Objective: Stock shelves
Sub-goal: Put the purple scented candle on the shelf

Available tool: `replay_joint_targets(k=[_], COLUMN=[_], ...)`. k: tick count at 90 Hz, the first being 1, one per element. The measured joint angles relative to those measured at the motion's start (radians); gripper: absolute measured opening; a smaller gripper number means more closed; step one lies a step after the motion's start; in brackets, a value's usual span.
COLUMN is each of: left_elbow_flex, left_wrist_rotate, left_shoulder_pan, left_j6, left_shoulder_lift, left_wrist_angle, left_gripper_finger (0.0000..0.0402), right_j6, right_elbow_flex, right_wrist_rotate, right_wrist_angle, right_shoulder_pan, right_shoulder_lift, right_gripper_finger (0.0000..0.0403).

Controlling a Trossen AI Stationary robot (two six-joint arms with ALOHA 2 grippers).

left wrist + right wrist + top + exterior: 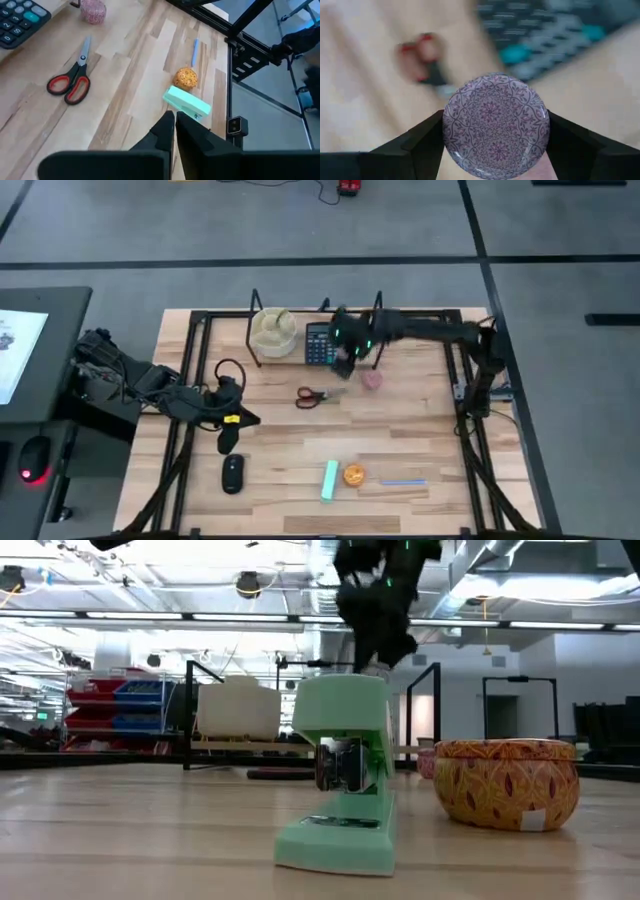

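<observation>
Our left pincer (228, 420) rests shut and empty near the table's (420, 430) left edge, above the mouse (232, 473). The rack (262, 330) stands at the back, already carrying a cream container (272, 330) and a calculator (319, 343). Just right of the calculator, our right pincer (350, 360) grips a round purple-patterned tin (495, 125) between its fingers, so we judge a carry to the rack is in hand. Next we need to lift the tin over the plank's edge and set it on the bare stretch right of the calculator, clear of the black upright. The scissors (318, 394) lie just in front; the pink ball (372, 380) sits beside the pincer. Stapler (331, 480), orange tin (353, 474) and pen (402, 481) wait close together, near the front.
</observation>
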Motion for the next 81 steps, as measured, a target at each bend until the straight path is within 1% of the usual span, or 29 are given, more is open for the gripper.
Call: replay_joint_targets(k=[11,26,35,44,53,65,73,78,81], left_elbow_flex=[0.0,0.0,0.0,0.0,0.0,0.0,0.0,0.0,0.0], left_wrist_rotate=[0.0,-0.013,-0.029,-0.038,-0.041,-0.046,-0.048,-0.048,-0.048], left_shoulder_pan=[0.0,0.0,0.0,0.0,0.0,0.0,0.0,0.0,0.0], left_j6=[0.0,-0.005,-0.005,-0.005,-0.007,-0.007,-0.004,-0.003,-0.002], left_shoulder_lift=[0.0,0.0,0.0,0.0,0.0,0.0,0.0,0.0,0.0], left_wrist_angle=[0.001,0.002,0.002,0.003,0.004,0.014,0.019,0.019,0.019], left_gripper_finger=[0.0,0.0,0.0,0.0,0.0,0.0,0.0,0.0,0.0], right_j6=[-0.014,-0.037,-0.063,-0.069,-0.082,-0.13,-0.166,-0.176,-0.184], right_elbow_flex=[0.0,0.001,0.002,0.004,0.004,0.004,0.003,-0.001,-0.005], right_wrist_rotate=[-0.019,-0.021,-0.013,0.003,-0.012,-0.003,-0.007,-0.051,-0.044], right_wrist_angle=[-0.005,0.0,0.003,0.044,0.038,0.021,0.025,0.04,0.035], right_shoulder_pan=[-0.089,-0.133,-0.136,-0.139,-0.134,-0.114,-0.102,-0.097,-0.09], right_shoulder_lift=[0.026,0.062,0.065,0.077,0.08,0.092,0.095,0.103,0.11], right_gripper_finger=[0.0271,0.0271,0.0271,0.0271,0.0271,0.0271,0.0271,0.0271,0.0271])
